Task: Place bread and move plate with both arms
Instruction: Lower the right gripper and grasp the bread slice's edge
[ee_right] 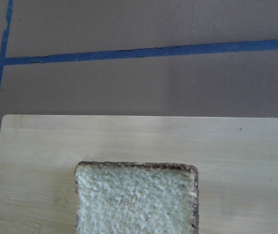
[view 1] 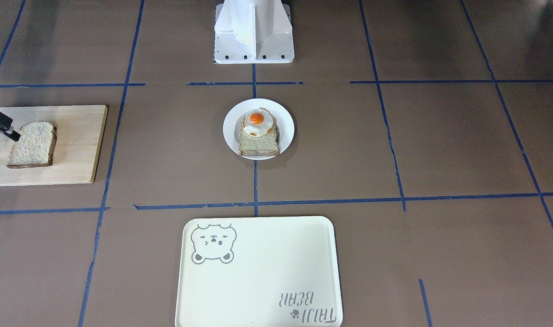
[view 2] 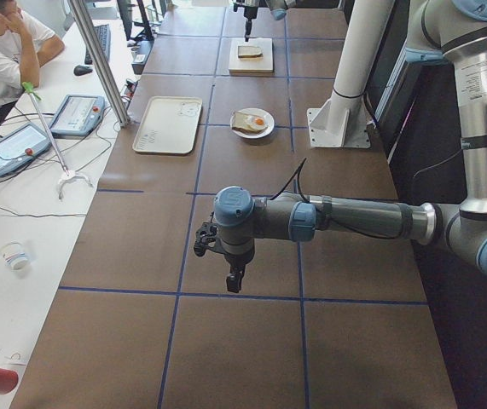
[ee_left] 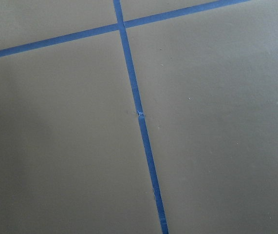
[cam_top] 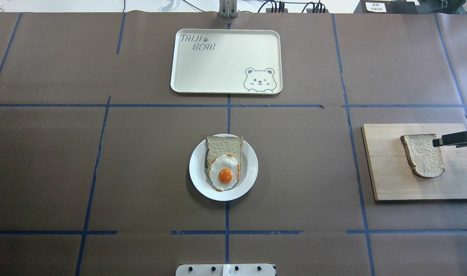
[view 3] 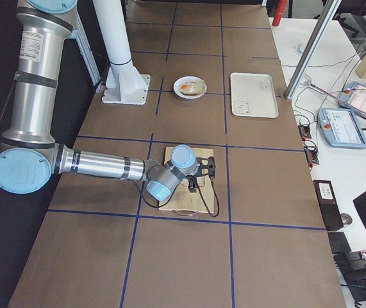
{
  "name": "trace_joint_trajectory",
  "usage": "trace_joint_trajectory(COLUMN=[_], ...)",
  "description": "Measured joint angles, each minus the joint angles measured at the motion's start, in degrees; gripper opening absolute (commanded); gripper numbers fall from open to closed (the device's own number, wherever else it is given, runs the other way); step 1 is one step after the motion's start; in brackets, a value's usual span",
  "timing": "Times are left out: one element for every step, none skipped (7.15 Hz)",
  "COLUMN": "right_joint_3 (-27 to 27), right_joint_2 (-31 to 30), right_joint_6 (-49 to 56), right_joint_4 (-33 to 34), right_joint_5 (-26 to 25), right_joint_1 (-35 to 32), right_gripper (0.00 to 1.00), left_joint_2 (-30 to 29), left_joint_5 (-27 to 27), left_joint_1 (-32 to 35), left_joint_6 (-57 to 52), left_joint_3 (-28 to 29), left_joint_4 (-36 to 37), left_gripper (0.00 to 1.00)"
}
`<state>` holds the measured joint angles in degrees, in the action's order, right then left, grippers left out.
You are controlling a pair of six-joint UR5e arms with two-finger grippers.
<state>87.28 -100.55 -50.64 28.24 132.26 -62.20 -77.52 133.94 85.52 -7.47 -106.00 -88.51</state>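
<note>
Lighting's bright and pretty even, soft overhead stuff. The small round white plate (view 1: pixel 231 131) only throws a faint, fuzzy shadow on the brown paper tabletop (view 1: pixel 394 150) just beside it. In the right wrist view, the wholemeal bread slice (ee_right: pixel 136 200) looks soft, maybe slightly out of focus. The left wrist view washes the tabletop out to grey.

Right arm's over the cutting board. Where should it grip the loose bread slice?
I'd pinch the bread across its two straight crust sides, near the middle, coming straight down. It lies flat on the wooden board, so only the thin edges offer a grip. The right gripper hangs over its square end.
</note>
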Motion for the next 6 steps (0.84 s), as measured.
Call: trace_joint_trajectory(right_joint_3=[-0.7, -1.1, -1.3, -1.5, -1.7, -2.0], right_joint_2=[0.0, 0.0, -0.1, -0.1, -0.1, -0.2], right_joint_6=[-1.8, -2.4, -2.6, -2.7, -2.6, -2.6], right_joint_4=[-1.8, -2.5, -2.7, -2.7, -2.7, -2.8], right_joint_5=[-1.1, -1.6, -1.7, -1.8, -1.8, -1.9], right_joint_1=[1.6, 2.3, 2.7, 2.8, 2.9, 2.9], right_gripper=[0.9, 0.86, 0.84, 0.82, 0.79, 0.76], left_joint_2=[0.0, 0.0, 0.0, 0.0, 0.0, 0.0], left_joint_5=[0.0, 0.0, 0.0, 0.0, 0.0, 0.0], left_joint_1=[0.0, 0.0, -0.1, -0.1, -0.1, -0.1], left_joint_6=[0.0, 0.0, 0.0, 0.0, 0.0, 0.0], left_joint_3=[0.0, 0.0, 0.0, 0.0, 0.0, 0.0], left_joint_4=[0.0, 0.0, 0.0, 0.0, 0.0, 0.0], left_gripper=[1.0, 1.0, 1.0, 1.0, 1.0, 1.0])
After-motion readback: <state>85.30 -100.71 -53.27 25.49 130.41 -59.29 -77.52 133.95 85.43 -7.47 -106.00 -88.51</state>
